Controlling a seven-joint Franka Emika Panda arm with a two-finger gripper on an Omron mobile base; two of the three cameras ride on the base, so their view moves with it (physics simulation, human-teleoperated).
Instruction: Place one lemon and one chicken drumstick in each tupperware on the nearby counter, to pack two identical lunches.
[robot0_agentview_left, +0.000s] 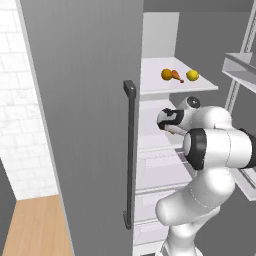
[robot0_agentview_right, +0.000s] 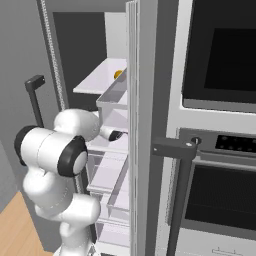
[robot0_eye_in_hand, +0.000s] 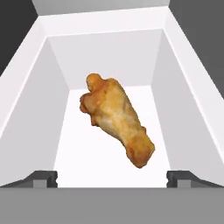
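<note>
A: Start with the big one — the tall grey refrigerator door with its dark bar handle stands open just beside the white arm. What could go wrong there?

B: The elbow sits near that door and near the white fridge shelves; a wide swing on the way out could knock either.

A: And the upper shelf?

B: It carries a round orange fruit, a small golden-brown drumstick and a yellow lemon, close together. A careless reach could nudge one into another.

A: The target now?

B: A golden-brown chicken drumstick lies slantwise on the white floor of a walled fridge compartment. The two-finger gripper hangs over it, jaws spread wide, holding nothing.

A: Risk?

B: The meat is tapered and lumpy — closing on the narrow end could let it pivot or slip.
</note>
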